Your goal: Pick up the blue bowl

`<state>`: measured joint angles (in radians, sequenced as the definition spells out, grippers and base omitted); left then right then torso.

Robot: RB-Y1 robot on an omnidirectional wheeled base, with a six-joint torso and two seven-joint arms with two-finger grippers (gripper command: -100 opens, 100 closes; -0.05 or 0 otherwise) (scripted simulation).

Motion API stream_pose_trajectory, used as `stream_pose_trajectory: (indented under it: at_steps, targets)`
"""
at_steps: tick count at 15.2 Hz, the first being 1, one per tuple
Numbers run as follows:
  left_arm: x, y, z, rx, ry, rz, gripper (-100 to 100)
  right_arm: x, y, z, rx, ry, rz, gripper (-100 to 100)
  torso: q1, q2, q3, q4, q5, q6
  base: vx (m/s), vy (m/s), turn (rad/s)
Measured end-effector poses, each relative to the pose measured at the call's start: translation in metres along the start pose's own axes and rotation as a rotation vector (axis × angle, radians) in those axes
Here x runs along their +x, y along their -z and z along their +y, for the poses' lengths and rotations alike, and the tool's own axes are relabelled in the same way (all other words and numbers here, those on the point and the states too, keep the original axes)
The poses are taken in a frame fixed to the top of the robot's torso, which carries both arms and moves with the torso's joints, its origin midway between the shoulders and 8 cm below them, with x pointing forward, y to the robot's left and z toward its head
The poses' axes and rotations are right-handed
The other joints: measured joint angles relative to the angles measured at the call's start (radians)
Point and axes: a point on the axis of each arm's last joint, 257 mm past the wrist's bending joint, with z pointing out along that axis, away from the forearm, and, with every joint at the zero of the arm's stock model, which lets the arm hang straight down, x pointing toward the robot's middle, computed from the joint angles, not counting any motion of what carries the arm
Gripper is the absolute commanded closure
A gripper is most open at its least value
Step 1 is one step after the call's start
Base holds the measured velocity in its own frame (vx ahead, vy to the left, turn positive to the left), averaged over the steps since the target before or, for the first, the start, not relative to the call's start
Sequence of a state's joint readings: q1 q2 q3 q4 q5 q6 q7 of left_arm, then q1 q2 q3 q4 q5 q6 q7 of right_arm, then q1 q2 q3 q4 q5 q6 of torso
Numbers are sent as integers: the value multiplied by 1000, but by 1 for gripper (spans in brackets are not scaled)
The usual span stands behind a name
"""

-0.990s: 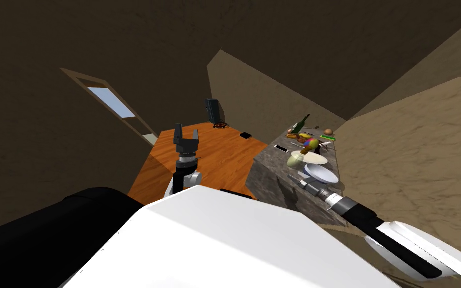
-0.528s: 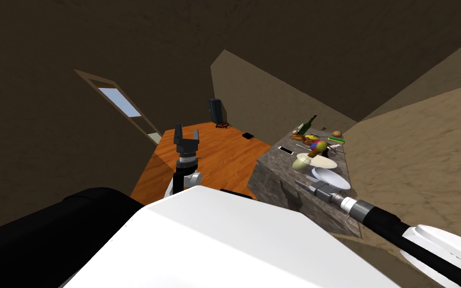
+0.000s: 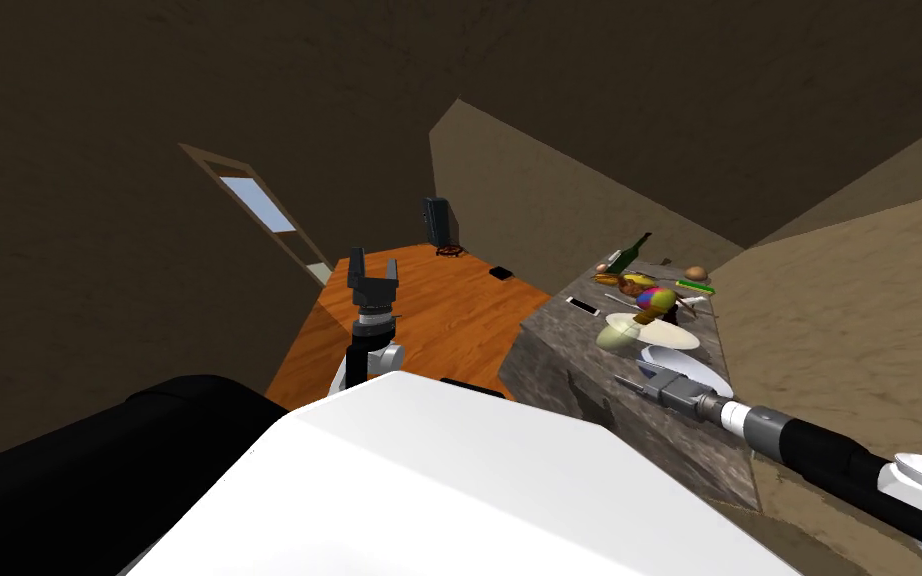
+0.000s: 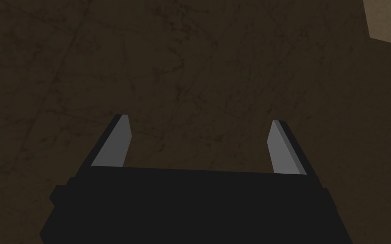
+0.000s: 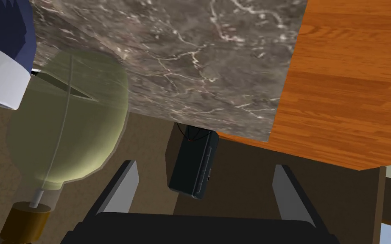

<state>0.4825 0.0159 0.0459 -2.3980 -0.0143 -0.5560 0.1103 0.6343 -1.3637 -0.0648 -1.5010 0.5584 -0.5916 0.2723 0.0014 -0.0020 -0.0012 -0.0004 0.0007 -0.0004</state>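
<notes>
The bowl (image 3: 691, 370) looks pale with a bluish rim and sits on the near end of a grey marble counter (image 3: 559, 350). In the right wrist view its dark blue inside and pale rim (image 5: 1, 46) lie off to one side of my fingers. My right gripper (image 3: 635, 378) (image 5: 205, 188) is open and empty. It hovers at the bowl's edge, just above the counter top. My left gripper (image 3: 372, 272) (image 4: 199, 142) is raised over the wooden table, open and empty.
A pale green rounded object (image 3: 617, 333) (image 5: 67, 123) and a cream plate (image 3: 667, 338) stand just beyond the bowl. Farther along the counter are a phone (image 3: 582, 306), colourful items (image 3: 654, 298) and a green bottle (image 3: 632, 254). A dark box (image 3: 436, 220) (image 5: 194, 165) stands on the wooden table.
The whole head picture has slid rightwards, so I have turned. My right arm has stayed by the bowl, with the gripper still at its near edge. The left arm has not moved.
</notes>
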Motion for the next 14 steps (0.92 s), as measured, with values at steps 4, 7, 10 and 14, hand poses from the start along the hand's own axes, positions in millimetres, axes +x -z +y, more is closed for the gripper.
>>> stream_pose_trajectory:
  at_steps: [4,7,10,14]
  targets:
    - [0,0,0,0,0,0,0,30,22,-23,-1,101,127,-100,-1,-1,0,0,0,0,37,7,100]
    - [0,0,0,0,0,0,0,50,40,-40,-7,174,226,-100,-2,-1,0,0,0,0,39,-8,97]
    - [0,0,0,0,0,0,0,69,58,-52,-23,237,316,-100,-2,-1,0,0,-1,0,35,-15,100]
    - [0,0,0,0,0,0,0,100,88,-66,-55,311,449,-100,-3,-1,-1,0,-1,0,47,-24,128]
